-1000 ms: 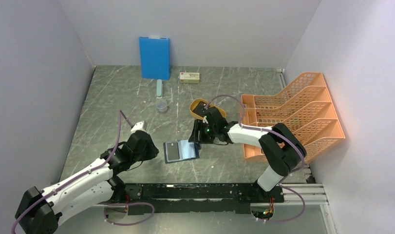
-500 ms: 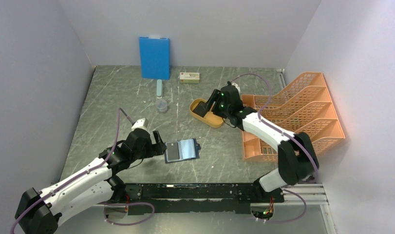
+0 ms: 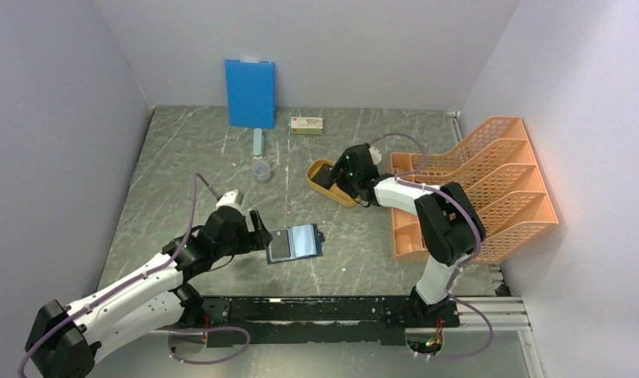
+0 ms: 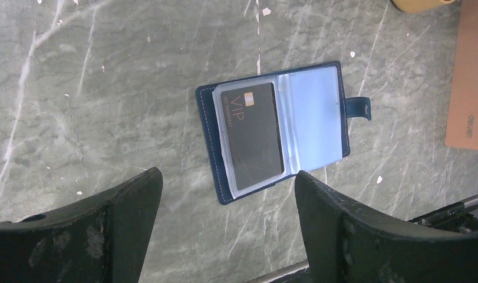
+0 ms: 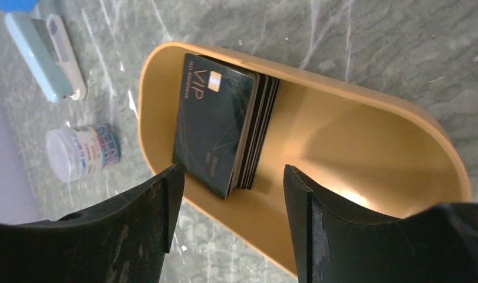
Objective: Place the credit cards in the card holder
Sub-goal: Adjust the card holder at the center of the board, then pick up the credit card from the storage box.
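Observation:
The dark navy card holder lies open on the table, snap tab to the right. One black VIP credit card sits in its left clear pocket. My left gripper hovers just left of the holder, open and holding nothing. A stack of black credit cards lies in the yellow oval tray. Over that tray hangs my right gripper, open, its fingers straddling the near end of the stack without touching it.
An orange file rack stands at the right, close to the tray. A blue board leans on the back wall, with a white box, a pale blue case and a small jar in front of it.
My left gripper has opened and risen slightly at the holder's left edge. My right gripper has left the holder and moved back over the yellow tray, then lowered toward the stack.

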{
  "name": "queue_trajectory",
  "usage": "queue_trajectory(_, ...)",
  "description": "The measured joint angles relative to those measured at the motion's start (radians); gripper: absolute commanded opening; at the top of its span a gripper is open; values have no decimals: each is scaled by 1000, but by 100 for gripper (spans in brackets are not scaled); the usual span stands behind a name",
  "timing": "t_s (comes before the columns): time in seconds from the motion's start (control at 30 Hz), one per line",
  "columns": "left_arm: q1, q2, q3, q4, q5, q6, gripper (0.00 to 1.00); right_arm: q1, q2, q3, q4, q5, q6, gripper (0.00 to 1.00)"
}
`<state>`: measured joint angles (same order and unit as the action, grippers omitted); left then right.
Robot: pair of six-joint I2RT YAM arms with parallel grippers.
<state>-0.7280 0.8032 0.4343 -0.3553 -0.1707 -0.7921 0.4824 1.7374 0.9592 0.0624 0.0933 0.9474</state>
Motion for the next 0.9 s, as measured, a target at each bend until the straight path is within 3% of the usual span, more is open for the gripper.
queue_trajectory(0.53,0,2,-13,0,-1,0,84,-2,148,64,66,-58,47,37)
queue_trajectory(0.9,0,6,-26,0,-1,-2,83,-21,123,-6,147,-84,64,30)
